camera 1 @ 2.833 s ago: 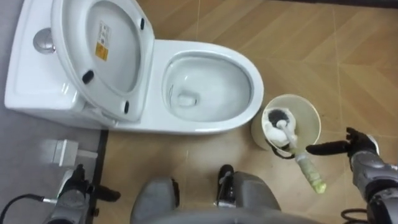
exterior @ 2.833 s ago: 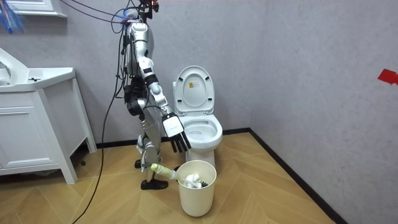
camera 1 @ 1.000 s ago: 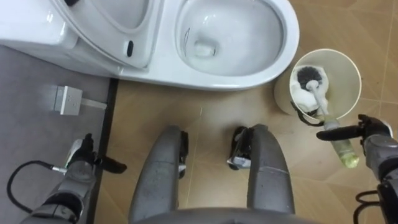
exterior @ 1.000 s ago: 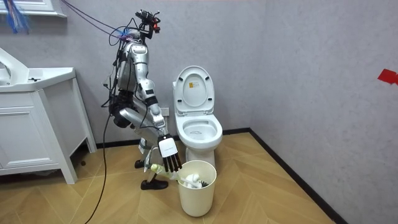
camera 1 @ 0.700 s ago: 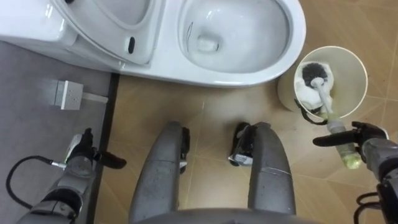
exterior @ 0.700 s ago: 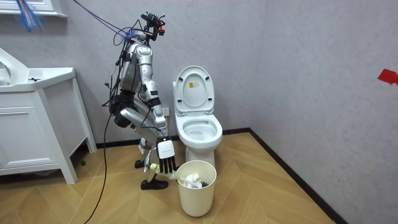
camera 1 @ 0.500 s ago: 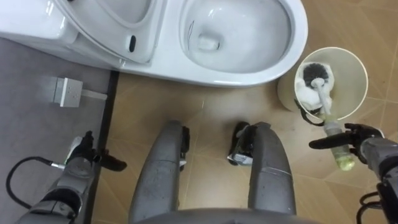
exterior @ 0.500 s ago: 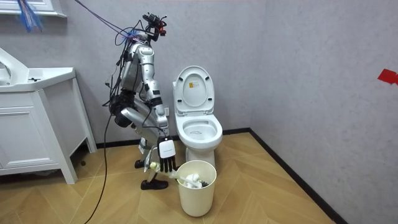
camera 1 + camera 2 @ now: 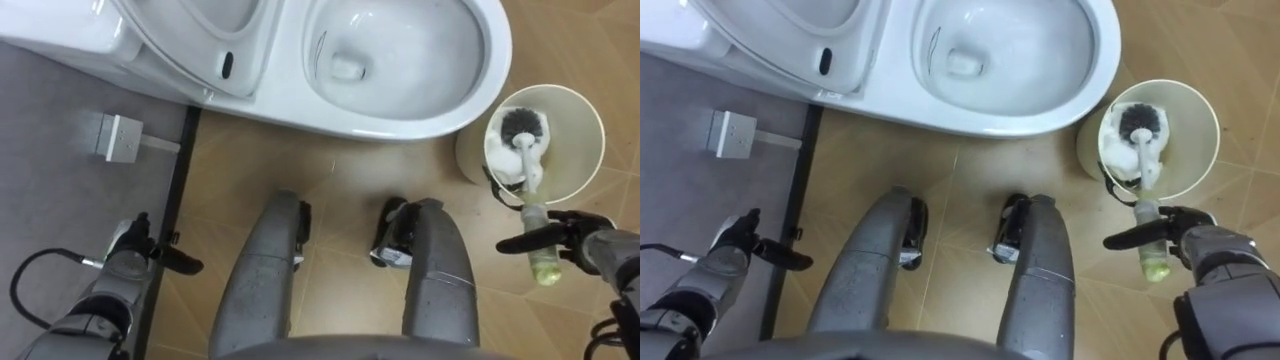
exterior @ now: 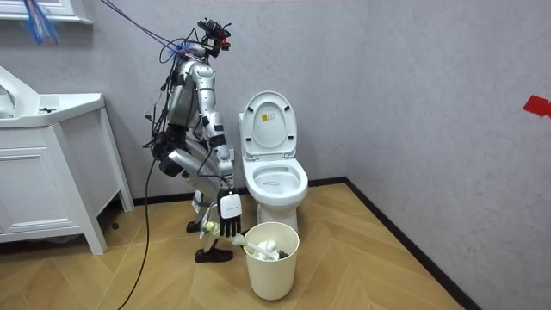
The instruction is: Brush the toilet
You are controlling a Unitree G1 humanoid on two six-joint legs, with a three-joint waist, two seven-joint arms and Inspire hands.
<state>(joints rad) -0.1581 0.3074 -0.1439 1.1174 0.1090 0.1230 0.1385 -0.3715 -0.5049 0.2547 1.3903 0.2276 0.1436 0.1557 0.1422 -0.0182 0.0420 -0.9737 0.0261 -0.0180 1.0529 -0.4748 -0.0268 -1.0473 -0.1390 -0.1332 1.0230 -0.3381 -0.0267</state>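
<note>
Grey wall and dark skirting sit at my far left, and there my left hand point(image 9: 128, 262) hangs as it did 2.8 s ago, relaxed, 1 dark finger stuck out straight, holding nothing; the change is all on the other side. I have bent my knees and leaned over, so the toilet point(image 9: 300, 100) has slid up my view. My right hand point(image 9: 598, 250) has dropped from beside the bin point(image 9: 578, 150) down to the brush point(image 9: 533, 195). Its fingers point(image 9: 525, 242) now reach straight across the pale green grip point(image 9: 545, 268), touching or just over it, not yet curled round; released, then, and the brush is still not mine. It stands head-down in the bin, dark bristles point(image 9: 522, 122) resting on something white, with the handle leaning out over the near rim toward me. I judge the reach is done and the closing is what remains.

Around me, from the left: a small white box point(image 9: 118, 137) on the wall, well clear; the toilet with its raised lid point(image 9: 190, 25) and an open bowl, ready for brushing; wooden floor point(image 9: 340, 200) between it and me. The bin stands just beside the bowl's front. Its rim is the 1 obstacle: the head must lift clear of it, or the bin may tip.
</note>
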